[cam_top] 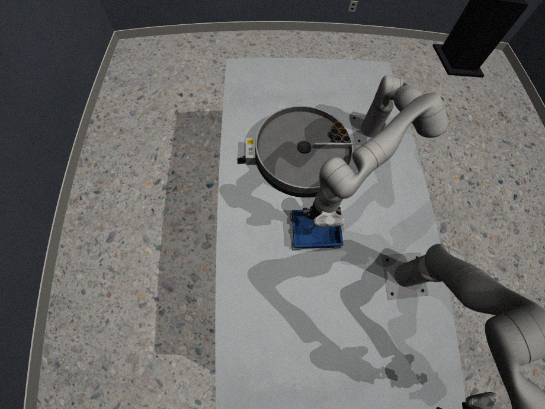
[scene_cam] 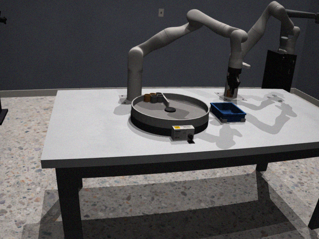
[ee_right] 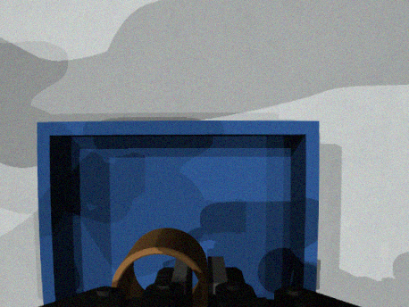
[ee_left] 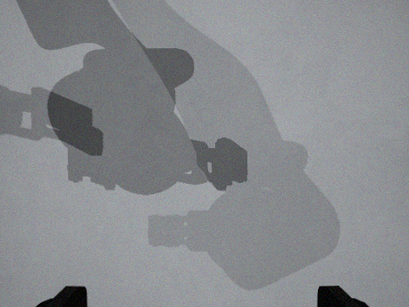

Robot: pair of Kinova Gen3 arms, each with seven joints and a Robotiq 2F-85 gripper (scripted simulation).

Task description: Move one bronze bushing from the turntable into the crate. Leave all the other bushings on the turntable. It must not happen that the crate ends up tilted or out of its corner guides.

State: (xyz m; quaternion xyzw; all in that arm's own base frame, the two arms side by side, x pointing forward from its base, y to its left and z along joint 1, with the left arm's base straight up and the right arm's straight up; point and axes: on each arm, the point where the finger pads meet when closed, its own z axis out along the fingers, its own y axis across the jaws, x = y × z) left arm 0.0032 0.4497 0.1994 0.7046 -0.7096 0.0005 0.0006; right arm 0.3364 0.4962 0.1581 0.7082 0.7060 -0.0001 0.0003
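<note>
White box [cam_top: 249, 149] [scene_cam: 182, 133] beside the turntable [cam_top: 261, 169] [scene_cam: 144, 113], on the worktop [cam_top: 263, 307] [scene_cam: 103, 143]: yellow label patch on top, small dark print on box. Print too small to read.

1. Open air separates the right hand [scene_cam: 232, 93] [ee_right: 200, 277] from the blue crate's [cam_top: 317, 245] [scene_cam: 227, 113] [ee_right: 179, 128] floor below.
2. Crate walls rise around that space.
3. Beside the hand, the turntable's raised rim [cam_top: 281, 186] [scene_cam: 170, 123] stands out of the way.

Bronze bushing [scene_cam: 228, 93] [ee_right: 167, 236], open ring, aloft over blue crate [cam_top: 317, 245] [scene_cam: 234, 117] [ee_right: 179, 128]! Crate level, within corner guides [scene_cam: 223, 120]. Grey round turntable [cam_top: 286, 167] [scene_cam: 170, 123] carries two bronze bushings [cam_top: 337, 122] [scene_cam: 147, 98], three grey ones [cam_top: 345, 141] [scene_cam: 154, 99], upright, clustered.
</note>
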